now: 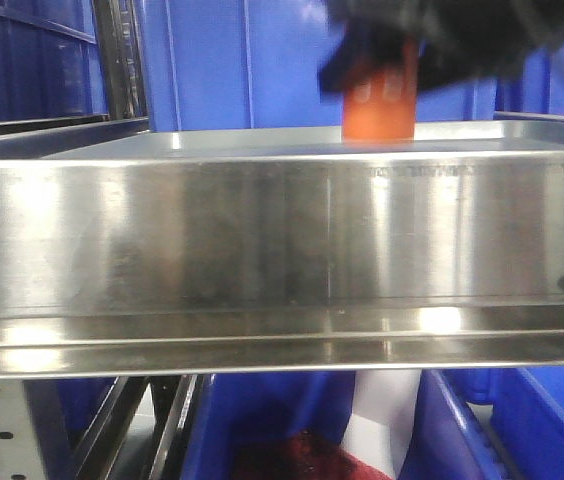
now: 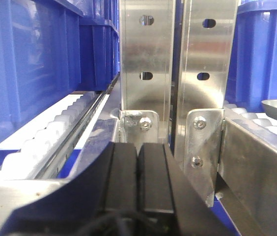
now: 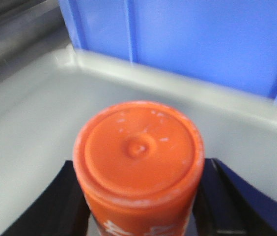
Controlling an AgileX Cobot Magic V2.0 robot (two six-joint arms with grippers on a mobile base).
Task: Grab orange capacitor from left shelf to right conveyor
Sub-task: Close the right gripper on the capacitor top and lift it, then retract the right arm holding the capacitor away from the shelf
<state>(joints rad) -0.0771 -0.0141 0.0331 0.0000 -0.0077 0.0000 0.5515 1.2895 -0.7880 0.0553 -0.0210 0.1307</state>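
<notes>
Two arms, one busy: my left gripper [image 2: 138, 169] idles, pinched shut on nothing before the rack uprights [image 2: 146, 59]. My right gripper [image 3: 141, 216] looks clamped around the orange capacitor [image 1: 380, 108], upright on or just above the left shelf [image 1: 262, 230]; blur hides which. Grasp seemingly made. Lift, carry and release onto the right conveyor, unseen here, are left.

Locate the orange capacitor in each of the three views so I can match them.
Front view: capacitor upper right of centre, above the steel shelf's front lip.
Left wrist view: not in it.
Right wrist view: lower centre, seen from above, between the right gripper's fingers.
Shared landmark: the blue bins behind, in all three views.
</notes>
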